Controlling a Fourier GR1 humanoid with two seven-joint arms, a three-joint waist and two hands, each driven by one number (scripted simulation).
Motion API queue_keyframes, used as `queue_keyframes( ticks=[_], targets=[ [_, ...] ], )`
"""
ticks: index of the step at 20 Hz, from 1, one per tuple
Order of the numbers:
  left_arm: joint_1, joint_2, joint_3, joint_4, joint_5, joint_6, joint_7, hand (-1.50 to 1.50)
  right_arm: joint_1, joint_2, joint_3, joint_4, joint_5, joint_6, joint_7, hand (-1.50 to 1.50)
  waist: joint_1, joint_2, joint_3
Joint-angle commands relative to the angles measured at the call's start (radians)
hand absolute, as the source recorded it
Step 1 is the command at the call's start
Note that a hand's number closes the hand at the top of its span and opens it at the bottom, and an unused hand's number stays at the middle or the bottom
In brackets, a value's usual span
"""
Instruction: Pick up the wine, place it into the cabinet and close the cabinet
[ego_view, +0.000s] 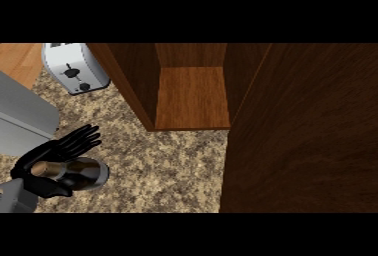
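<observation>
The wine bottle (74, 173), dark grey with a tan cap, stands on the speckled counter at the lower left, seen from above. My left hand (46, 154) is right against its left side. The fingers (80, 140) stretch straight past the bottle toward the upper right, and the thumb lies under its lower left edge. The cabinet (193, 96) stands open to the upper right of the bottle, its wooden shelf bare. Its dark door (303, 130) is swung out and fills the right side of the view. My right hand does not show.
A silver toaster (74, 67) stands at the back left beside the cabinet's left wall (131, 85). A grey metal body (22, 117) lies along the left edge. Speckled counter (166, 165) runs between the bottle and the cabinet.
</observation>
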Motion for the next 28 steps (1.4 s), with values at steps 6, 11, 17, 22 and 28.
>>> queue_keyframes(
  ticks=[6, 11, 17, 22, 28],
  targets=[
    [-0.011, -0.006, -0.053, 0.066, -0.041, -0.132, -0.177, -1.5, 0.05, -0.011, -0.007, -0.128, -0.053, 0.017, 0.04, -1.5, -0.011, -0.001, 0.0],
    [0.004, -0.016, -0.082, 0.072, -0.047, -0.119, -0.221, -1.5, 0.009, 0.0, -0.018, -0.108, -0.071, -0.003, 0.068, -1.5, -0.002, -0.001, 0.0],
    [-0.001, -0.02, -0.145, 0.1, 0.002, -0.167, -0.19, 1.5, -0.051, 0.002, -0.009, -0.096, -0.047, -0.02, 0.101, -1.5, -0.003, -0.002, 0.0],
    [0.026, -0.005, -0.192, 0.007, -0.015, -0.177, -0.259, 1.5, -0.01, -0.001, -0.027, -0.083, -0.056, 0.007, 0.058, -1.5, -0.002, -0.004, -0.001],
    [0.062, 0.006, -0.175, -0.117, -0.083, 0.003, -0.396, 1.5, 0.027, 0.008, -0.036, -0.091, -0.05, 0.003, 0.049, -1.5, 0.006, -0.004, 0.0]
  ],
)
